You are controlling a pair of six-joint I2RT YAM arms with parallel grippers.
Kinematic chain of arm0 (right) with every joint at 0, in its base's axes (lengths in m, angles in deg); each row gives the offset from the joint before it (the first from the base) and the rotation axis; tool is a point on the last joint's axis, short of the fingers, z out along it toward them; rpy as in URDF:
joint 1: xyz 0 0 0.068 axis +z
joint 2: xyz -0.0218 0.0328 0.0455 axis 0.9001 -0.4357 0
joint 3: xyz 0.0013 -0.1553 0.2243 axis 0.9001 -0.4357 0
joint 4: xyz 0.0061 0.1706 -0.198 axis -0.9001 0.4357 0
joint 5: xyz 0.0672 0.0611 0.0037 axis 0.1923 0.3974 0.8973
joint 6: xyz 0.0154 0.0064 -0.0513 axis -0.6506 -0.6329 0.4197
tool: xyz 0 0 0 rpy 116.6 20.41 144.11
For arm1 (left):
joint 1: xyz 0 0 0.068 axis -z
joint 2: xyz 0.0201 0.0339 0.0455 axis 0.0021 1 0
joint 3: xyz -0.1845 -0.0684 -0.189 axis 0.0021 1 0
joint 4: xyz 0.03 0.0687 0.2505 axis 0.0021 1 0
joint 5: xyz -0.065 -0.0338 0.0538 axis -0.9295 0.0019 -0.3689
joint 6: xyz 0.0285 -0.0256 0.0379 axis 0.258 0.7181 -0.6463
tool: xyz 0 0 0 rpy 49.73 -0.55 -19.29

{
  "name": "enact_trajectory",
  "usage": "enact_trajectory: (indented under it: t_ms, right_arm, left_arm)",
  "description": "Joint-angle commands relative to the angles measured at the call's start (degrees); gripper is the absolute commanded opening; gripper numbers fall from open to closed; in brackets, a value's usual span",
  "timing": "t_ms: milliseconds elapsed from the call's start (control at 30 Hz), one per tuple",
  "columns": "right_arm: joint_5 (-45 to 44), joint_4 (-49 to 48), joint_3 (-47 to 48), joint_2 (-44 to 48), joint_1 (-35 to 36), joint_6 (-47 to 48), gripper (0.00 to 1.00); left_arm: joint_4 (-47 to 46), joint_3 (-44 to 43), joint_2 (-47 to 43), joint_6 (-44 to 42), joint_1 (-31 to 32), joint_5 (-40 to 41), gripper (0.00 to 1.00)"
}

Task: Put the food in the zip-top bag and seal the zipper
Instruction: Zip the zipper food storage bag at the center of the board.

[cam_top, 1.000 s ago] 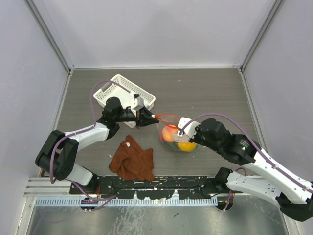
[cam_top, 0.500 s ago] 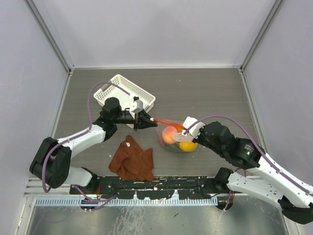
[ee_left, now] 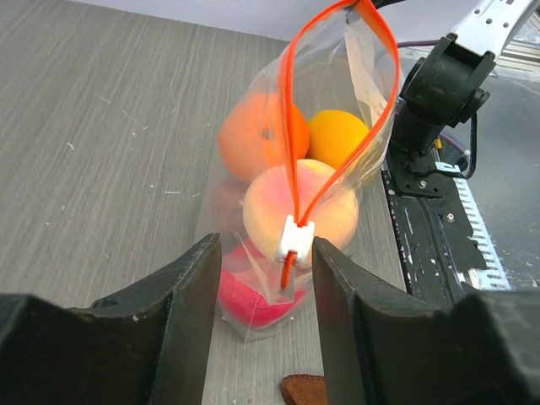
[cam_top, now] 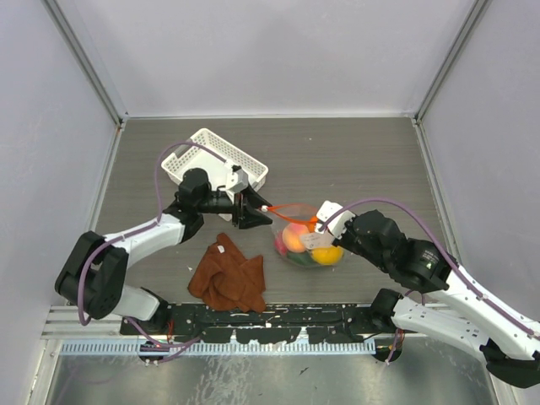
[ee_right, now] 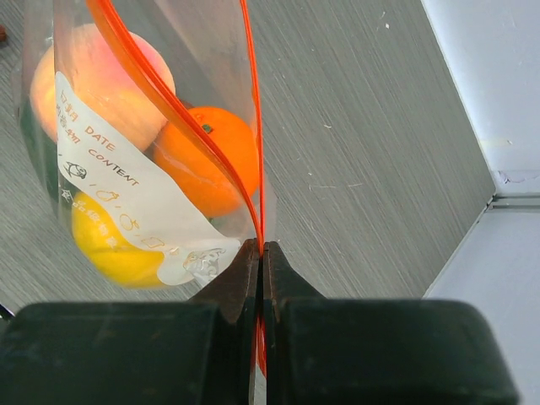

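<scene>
The zip-top bag [cam_top: 308, 243] is standing just right of centre in the top view, on the grey table [cam_top: 363, 160], and it is bulging with the food [cam_top: 297, 240]. A peach-pink fruit [ee_left: 270, 207], an orange one [ee_left: 251, 139], a yellow one [ee_right: 105, 245] and a red one [ee_left: 249, 297] are showing through the clear plastic (something dark green is barely showing beneath them).

The zipper [ee_left: 290, 143] is gaping in a narrow loop along most of the mouth, with its white slider [ee_left: 297, 240] sitting at the loop's left end.

The right gripper [cam_top: 321, 222] is pinching the zipper's right end, its jaws pressed together on the orange-red strip. The left gripper [cam_top: 256, 211] is reaching in from the left with its jaws standing apart. One finger is flanking each side of the slider, with a gap on the left side only in the left wrist view.

A white lattice basket [cam_top: 190, 160] is lying at the upper left, just behind the left gripper, whose wrist is covering the basket's near corner. A crumpled brown cloth [cam_top: 229, 274] is lying at the lower left of the bag, apart from it. A white label [ee_right: 110, 177] is running across the bag's wall, hiding part of the fruit in the right wrist view.
</scene>
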Motion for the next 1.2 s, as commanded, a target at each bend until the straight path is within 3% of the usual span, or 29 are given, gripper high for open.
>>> enact_trajectory:
  t_ms: [0,233,400,500,567,700,800,867,1067,1167]
  right_arm:
    - [0.48,-3.91,0.45,0.18,0.16,-0.68,0.01]
    - [0.38,-3.91,0.16,0.69,0.14,-0.60,0.01]
    - [-0.37,-2.99,0.14,0.98,0.13,-0.69,0.01]
    - [-1.25,-2.69,0.24,1.81,0.20,-0.90,0.01]
    - [-1.32,-2.68,0.47,2.30,0.14,-1.17,0.03]
    - [1.33,-2.85,2.06,1.87,0.17,-2.38,0.24]
    - [5.84,-3.72,3.89,-0.14,0.15,-2.71,0.44]
    - [10.09,-5.12,5.30,-1.73,0.17,-2.70,0.51]
    - [18.88,-9.96,10.45,-10.04,0.20,-3.23,0.63]
    - [22.66,-13.76,11.86,-15.29,0.22,-4.26,0.63]
  left_arm:
    - [-3.94,-0.49,1.78,1.23,0.80,-0.23,0.49]
    - [-9.93,-1.09,5.63,5.63,1.57,-0.77,0.46]
    - [-10.73,-1.30,6.11,7.03,1.57,-2.39,0.16]
    - [-8.85,-0.35,4.03,4.52,1.53,-2.43,0.02]
    - [-5.27,-0.31,2.40,1.57,1.53,-2.15,0.00]
    - [3.69,-2.05,-0.12,-2.50,1.56,-1.45,0.00]
    - [5.97,-3.10,-0.74,-2.94,1.57,-1.26,0.00]
    - [6.22,-3.04,-1.11,-3.02,1.55,-1.16,0.00]
    - [9.65,-3.89,-1.93,-4.15,1.53,-0.31,0.00]
    - [9.94,-4.03,-2.38,-4.22,1.53,-0.32,0.00]
